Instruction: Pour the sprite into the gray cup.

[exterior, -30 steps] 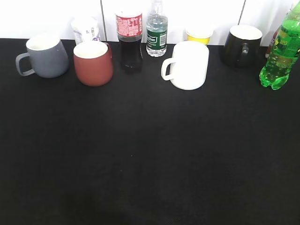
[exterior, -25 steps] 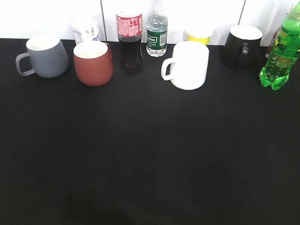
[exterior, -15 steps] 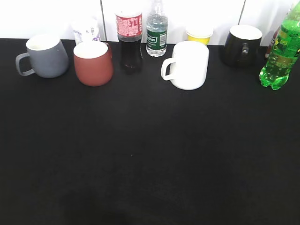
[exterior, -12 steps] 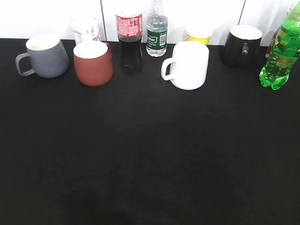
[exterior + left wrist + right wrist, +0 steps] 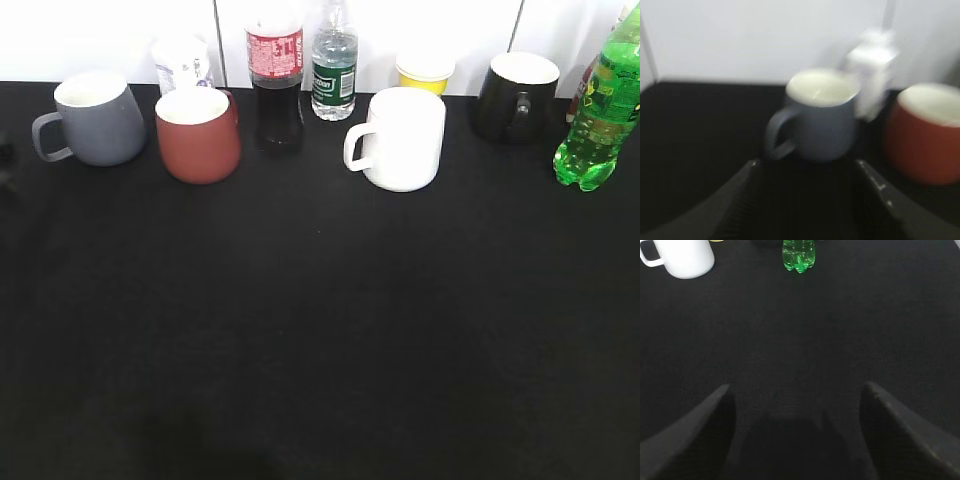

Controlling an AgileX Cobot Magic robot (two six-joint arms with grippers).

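The sprite, a bright green bottle, stands upright at the far right of the black table; only its lobed base shows in the right wrist view. The gray cup stands at the far left, handle to the left, and fills the middle of the blurred left wrist view. My left gripper is open and empty, just in front of the gray cup; a dark sliver of it shows at the exterior view's left edge. My right gripper is open and empty, well short of the sprite.
A brick-red mug stands right beside the gray cup. Behind are a white carton, a cola bottle and a clear bottle. A white mug, a yellow cup and a black mug stand further right.
A dark sliver of my left gripper has come into the exterior view at the left edge, near the gray cup. The cups and bottles stay in place.
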